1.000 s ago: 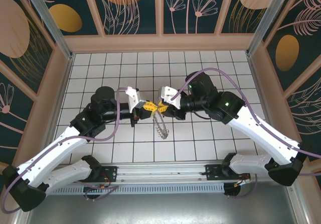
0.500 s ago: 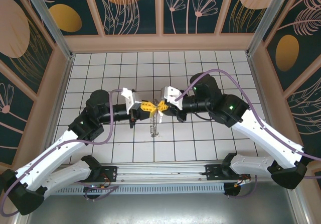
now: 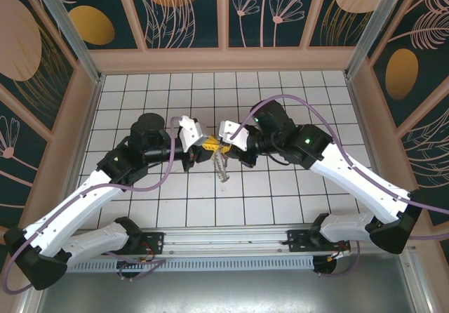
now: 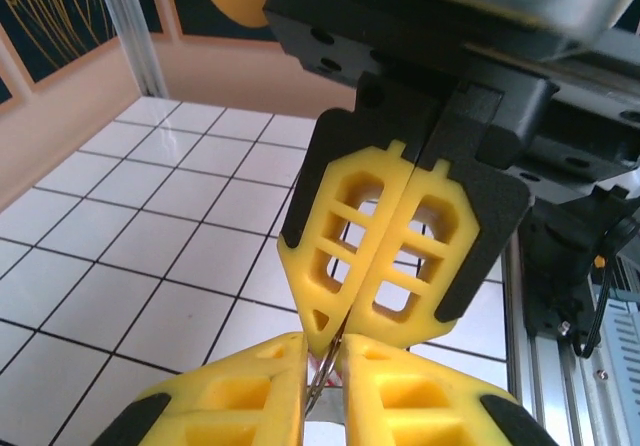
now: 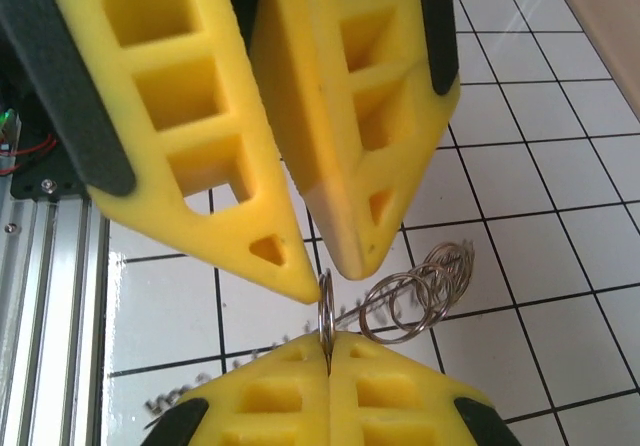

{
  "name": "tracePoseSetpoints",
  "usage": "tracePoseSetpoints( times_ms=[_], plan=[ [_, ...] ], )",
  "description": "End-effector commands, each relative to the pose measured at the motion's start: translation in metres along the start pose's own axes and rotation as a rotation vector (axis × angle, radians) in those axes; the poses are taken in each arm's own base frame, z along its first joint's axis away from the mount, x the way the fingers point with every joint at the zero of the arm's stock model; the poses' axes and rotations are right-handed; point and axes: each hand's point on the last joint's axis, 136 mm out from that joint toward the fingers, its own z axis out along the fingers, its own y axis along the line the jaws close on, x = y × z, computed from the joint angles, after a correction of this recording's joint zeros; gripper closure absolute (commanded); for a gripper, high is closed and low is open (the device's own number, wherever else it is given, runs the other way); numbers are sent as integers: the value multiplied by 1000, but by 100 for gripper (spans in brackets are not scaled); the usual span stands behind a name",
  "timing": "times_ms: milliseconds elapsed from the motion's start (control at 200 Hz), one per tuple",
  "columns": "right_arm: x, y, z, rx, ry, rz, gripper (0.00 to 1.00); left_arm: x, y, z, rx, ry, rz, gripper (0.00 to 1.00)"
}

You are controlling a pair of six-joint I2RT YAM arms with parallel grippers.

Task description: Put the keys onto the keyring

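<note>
The two arms meet tip to tip over the middle of the tiled floor (image 3: 280,201), the left gripper (image 3: 205,147) coming in from the left and the right gripper (image 3: 224,144) from the right, their yellow tips almost touching. The keyring (image 3: 222,167) hangs just below that meeting point, seen nearly edge-on from above as a thin silvery strip that slants down toward the near side. Whether its lower end touches the tiles cannot be told. In the right wrist view the right gripper's own fingers (image 5: 400,406) are pressed flat together, and the ring's thin wire runs straight into the seam between them, so this pincer is clamped on the keyring. The left gripper's fingers (image 5: 200,166) come down from above with their points a narrow gap apart, the top of the wire standing in that gap, against the tip of one of them. The left wrist view shows the same slim gap, wider than the wire in it. Thin wire loops (image 5: 425,286) fan out beside the pinched wire, over the tiles.
</note>
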Motion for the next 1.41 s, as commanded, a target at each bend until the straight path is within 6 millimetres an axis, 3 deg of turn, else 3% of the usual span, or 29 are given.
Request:
tracePoseSetpoints(
  times_ms=[0,240,591,721,831,906,961,1141,1171,1401],
  plan=[
    [-23,-3,-14,23,-55,-50,100,8,1,3,-4,45,18,83],
    [-24,1,-14,0,-59,-50,100,15,0,3,5,64,26,77],
    [-30,6,-14,-46,-70,-53,100,13,0,4,3,53,35,78],
    [-25,7,-11,-54,-51,-46,100,9,-1,2,4,35,38,84],
    [-22,7,-7,-56,-38,-42,100,9,-1,3,8,35,36,100],
    [-20,6,-6,-48,-31,-43,100,9,-2,3,12,31,31,100],
    [-19,5,-6,-41,-31,-43,100,5,-4,2,21,15,34,100],
    [-17,7,-10,-21,-55,-22,84,-23,-13,-9,43,-102,46,100],
    [-17,7,-11,-20,-59,-18,84,-16,-15,-7,56,-100,30,100],
    [-19,11,-17,-14,-101,-11,83,-35,-28,-19,100,-208,23,100]
  ],
)
